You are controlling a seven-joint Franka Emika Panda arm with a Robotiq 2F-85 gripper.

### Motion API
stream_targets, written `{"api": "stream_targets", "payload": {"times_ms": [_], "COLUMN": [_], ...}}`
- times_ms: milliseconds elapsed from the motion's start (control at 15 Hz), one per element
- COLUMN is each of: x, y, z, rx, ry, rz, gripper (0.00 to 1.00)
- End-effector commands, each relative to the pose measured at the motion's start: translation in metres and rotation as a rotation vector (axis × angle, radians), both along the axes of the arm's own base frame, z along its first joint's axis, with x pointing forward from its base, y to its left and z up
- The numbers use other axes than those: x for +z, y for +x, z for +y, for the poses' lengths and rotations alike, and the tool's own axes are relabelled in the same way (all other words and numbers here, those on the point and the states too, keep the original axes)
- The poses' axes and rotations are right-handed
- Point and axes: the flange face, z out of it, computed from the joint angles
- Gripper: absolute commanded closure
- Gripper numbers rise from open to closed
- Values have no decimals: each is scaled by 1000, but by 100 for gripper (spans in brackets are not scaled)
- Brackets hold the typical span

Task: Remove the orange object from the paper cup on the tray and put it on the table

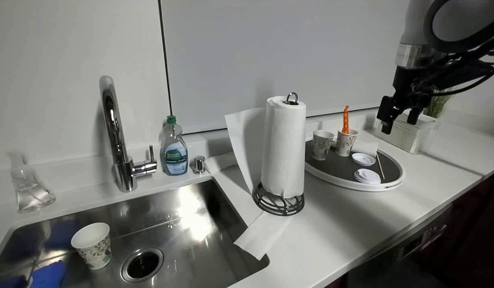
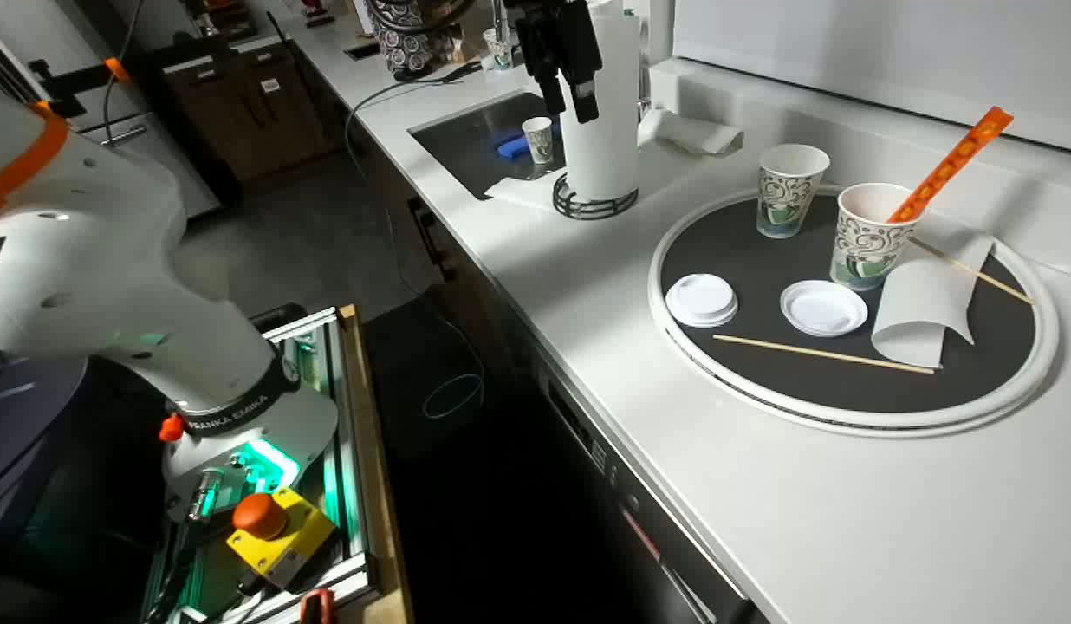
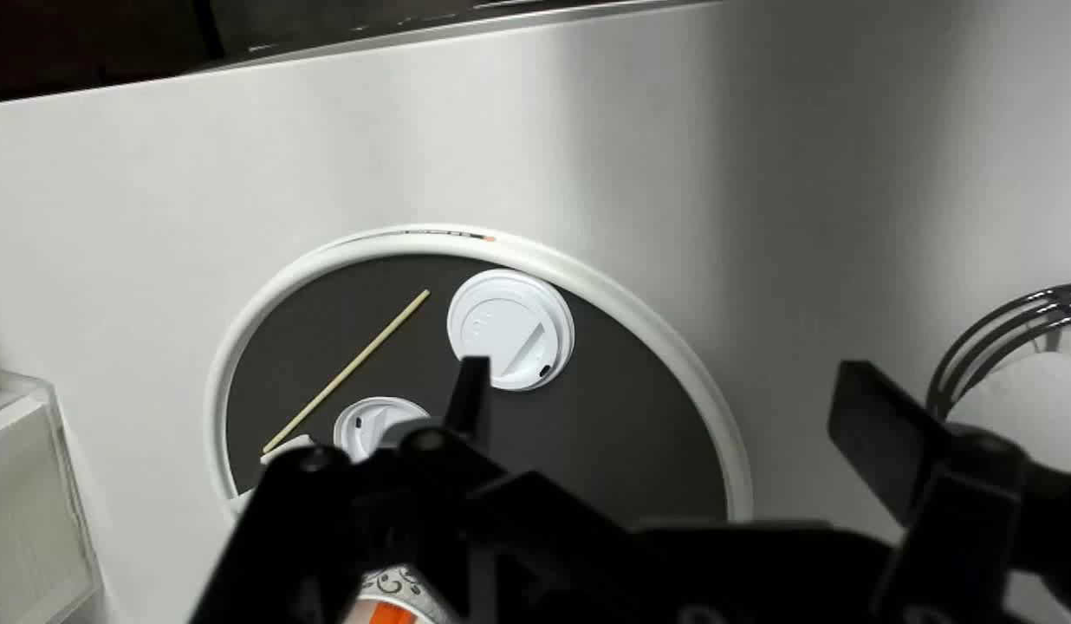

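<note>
The orange object (image 1: 345,120) is a slim stick standing in a patterned paper cup (image 1: 346,145), its upper part above the rim. In an exterior view, the stick (image 2: 951,165) leans against the rim of the cup (image 2: 872,247). The cup is on the round dark-grey tray (image 2: 787,386) with a pale rim, on the white table (image 2: 847,529). My gripper (image 1: 399,120) is open and empty, held above the counter, apart from the cup. In the wrist view, the open fingers (image 3: 665,381) hang over the tray's edge; only a bit of the orange stick (image 3: 391,614) shows at the bottom.
A second paper cup (image 2: 791,191), white lids (image 2: 702,300), wooden sticks (image 2: 821,354) and a curled paper piece (image 2: 925,303) are on the tray. A paper-towel roll (image 1: 283,148) stands between tray and sink (image 1: 183,240). A white planter (image 1: 407,132) stands beyond the tray.
</note>
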Motion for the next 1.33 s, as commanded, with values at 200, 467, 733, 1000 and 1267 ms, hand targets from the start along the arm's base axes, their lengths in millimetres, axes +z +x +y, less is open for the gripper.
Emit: {"api": "stream_targets", "payload": {"times_ms": [200, 467, 733, 1000, 1267], "x": [1, 1, 1, -16, -49], "y": [0, 0, 0, 31, 69], "z": [0, 0, 0, 9, -6], "rx": [0, 0, 0, -109, -105], "ry": [0, 0, 0, 11, 66], "rz": [1, 1, 1, -49, -77], "gripper": [0, 0, 0, 0, 0]}}
